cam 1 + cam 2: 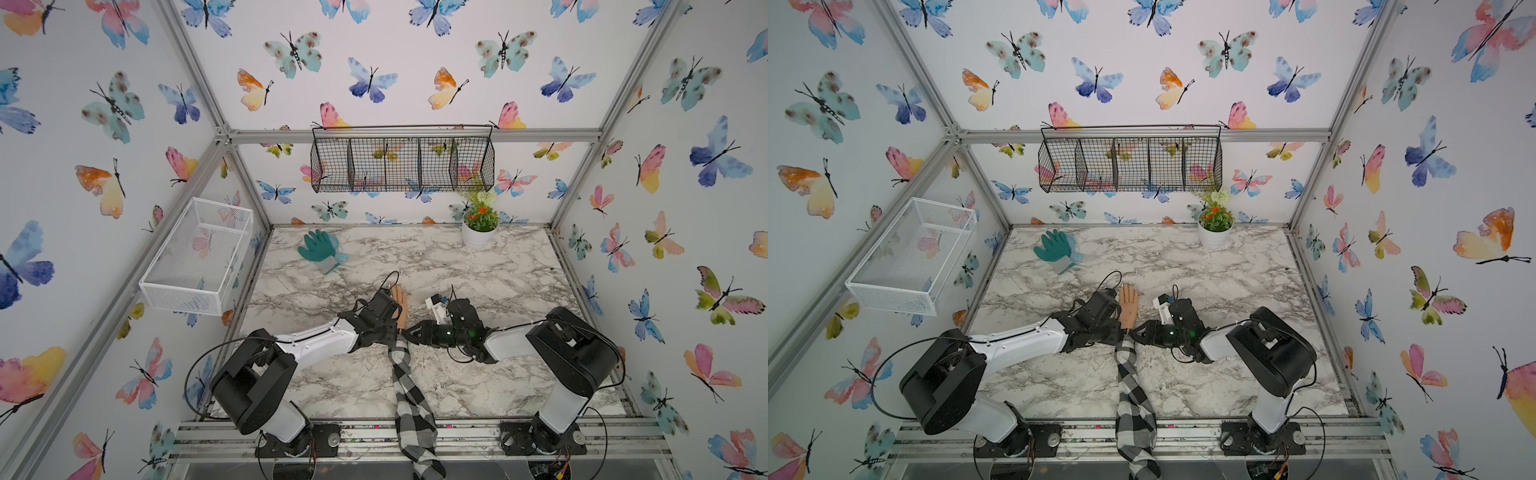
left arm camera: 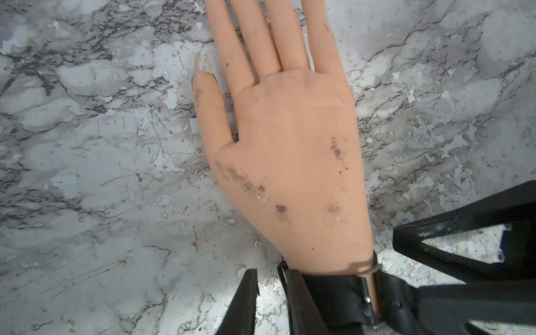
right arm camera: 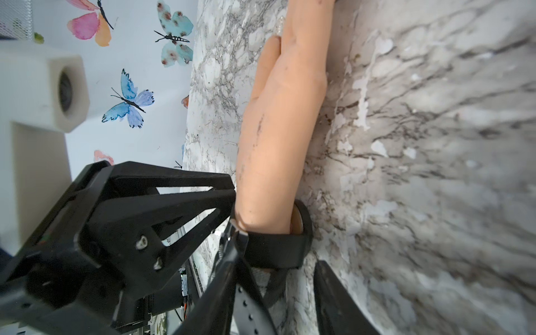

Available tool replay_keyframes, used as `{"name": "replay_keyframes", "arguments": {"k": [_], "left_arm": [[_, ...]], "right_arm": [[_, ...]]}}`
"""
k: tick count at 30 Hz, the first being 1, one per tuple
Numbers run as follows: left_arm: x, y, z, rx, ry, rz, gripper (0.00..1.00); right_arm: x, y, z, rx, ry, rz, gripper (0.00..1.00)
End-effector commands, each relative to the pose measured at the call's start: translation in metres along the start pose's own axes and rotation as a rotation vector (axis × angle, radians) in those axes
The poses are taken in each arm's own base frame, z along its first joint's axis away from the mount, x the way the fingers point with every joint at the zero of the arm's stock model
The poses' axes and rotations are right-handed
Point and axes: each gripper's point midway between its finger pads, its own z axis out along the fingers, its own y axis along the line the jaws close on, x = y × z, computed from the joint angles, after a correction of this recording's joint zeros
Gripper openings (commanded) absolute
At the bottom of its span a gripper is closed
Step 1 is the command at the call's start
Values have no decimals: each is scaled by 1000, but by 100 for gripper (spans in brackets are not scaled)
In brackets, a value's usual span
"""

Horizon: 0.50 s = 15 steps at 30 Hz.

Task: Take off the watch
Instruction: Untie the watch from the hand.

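In both top views I am seeing the left gripper (image 1: 1116,330) and right gripper (image 1: 1138,330) meeting at the wrist of the mannequin hand (image 1: 1128,301), hiding it. The left wrist view is showing the watch (image 2: 333,293) strapped round that wrist. The right wrist view is showing the right jaws apart astride its strap and the left gripper beside the wrist.

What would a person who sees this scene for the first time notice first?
The butterfly wallpaper covers the walls around the marble table. Near the table's middle lies a mannequin hand in a checked sleeve, and the left claw and right claw meet at its wrist, where the black watch sits.
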Motion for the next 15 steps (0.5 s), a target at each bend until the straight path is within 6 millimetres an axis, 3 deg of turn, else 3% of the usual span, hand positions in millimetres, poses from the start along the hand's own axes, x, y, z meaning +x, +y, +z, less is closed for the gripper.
{"name": "replay_keyframes", "arguments": {"k": [1,9,15], "left_arm": [[-1,-3,-3,24,-15,-11,22],[4,0,0,15,-12,-9,22],[6,1,3,12,-12,-11,21]], "right_arm": [[0,12,-7,-2,1,-30,50],[-9,20,-24,5,-70,-22,60],[-6,21,-36,-112,-145,41,84]]}}
